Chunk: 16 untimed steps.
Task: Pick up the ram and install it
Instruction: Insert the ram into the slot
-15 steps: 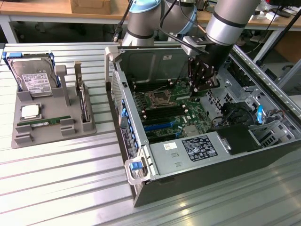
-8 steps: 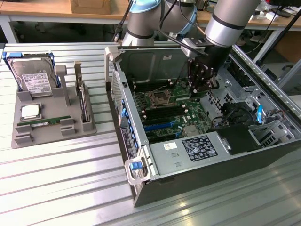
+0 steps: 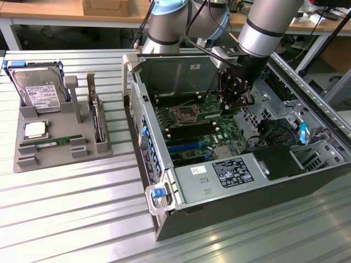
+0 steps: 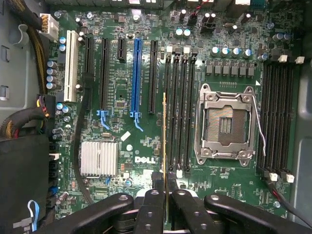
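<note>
1. The ram [image 4: 164,131], a thin stick seen edge-on, hangs over the motherboard [image 4: 146,146] inside the open computer case [image 3: 230,203]; it lies along the outermost of four black memory slots [image 4: 178,107], between the CPU socket [image 4: 225,122] and the blue expansion slot [image 4: 135,78].
2. The gripper [image 4: 165,180] has its jaws clamped near the middle of the ram.
3. Judged: seating it well needs the stick parallel to its slot, upright, notch matched, pressed evenly with the end latches open; whether it touches the slot I cannot tell.
4. Room is tight; a black cable [image 4: 80,146] and a silver heatsink [image 4: 99,158] lie beyond the blue slot, and the case's walls rise near the motherboard's edges.
</note>
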Each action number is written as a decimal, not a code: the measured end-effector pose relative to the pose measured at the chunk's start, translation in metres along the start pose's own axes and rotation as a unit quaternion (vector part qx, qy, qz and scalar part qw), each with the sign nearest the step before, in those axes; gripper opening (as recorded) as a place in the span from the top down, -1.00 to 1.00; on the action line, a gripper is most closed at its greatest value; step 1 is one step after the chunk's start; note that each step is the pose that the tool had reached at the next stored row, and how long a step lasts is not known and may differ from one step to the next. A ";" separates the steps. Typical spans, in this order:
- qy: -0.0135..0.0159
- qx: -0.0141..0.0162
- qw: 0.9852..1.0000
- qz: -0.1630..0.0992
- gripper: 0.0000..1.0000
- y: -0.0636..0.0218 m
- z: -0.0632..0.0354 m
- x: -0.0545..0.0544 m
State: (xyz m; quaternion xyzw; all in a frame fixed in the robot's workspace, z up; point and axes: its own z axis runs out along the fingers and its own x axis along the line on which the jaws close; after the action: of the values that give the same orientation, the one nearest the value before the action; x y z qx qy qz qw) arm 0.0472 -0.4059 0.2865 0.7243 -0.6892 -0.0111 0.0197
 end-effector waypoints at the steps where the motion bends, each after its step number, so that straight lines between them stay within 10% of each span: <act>1: 0.000 0.000 1.000 0.000 0.74 0.0000 0.0005 0.000; 16: 0.000 0.000 1.000 0.000 0.74 -0.0004 0.0088 0.000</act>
State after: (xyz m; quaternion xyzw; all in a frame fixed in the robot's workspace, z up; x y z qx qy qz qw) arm 0.0472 -0.4059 0.2776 0.7243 -0.6892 -0.0111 0.0197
